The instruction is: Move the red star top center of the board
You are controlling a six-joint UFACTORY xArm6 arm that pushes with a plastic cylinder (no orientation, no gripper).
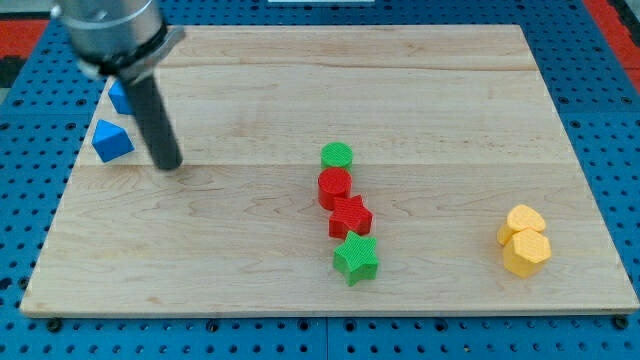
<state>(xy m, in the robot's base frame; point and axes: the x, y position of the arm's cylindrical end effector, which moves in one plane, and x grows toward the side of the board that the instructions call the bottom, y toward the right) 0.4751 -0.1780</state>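
The red star lies right of the board's middle, in a tight column of blocks. A red cylinder touches it from above, with a green cylinder above that. A green star touches it from below. My tip rests on the board at the view's left, far left of the red star and just right of a blue block.
A second blue block shows partly behind the rod at the upper left. A yellow heart block and a yellow hexagonal block sit together near the board's right edge. The wooden board lies on a blue pegboard surface.
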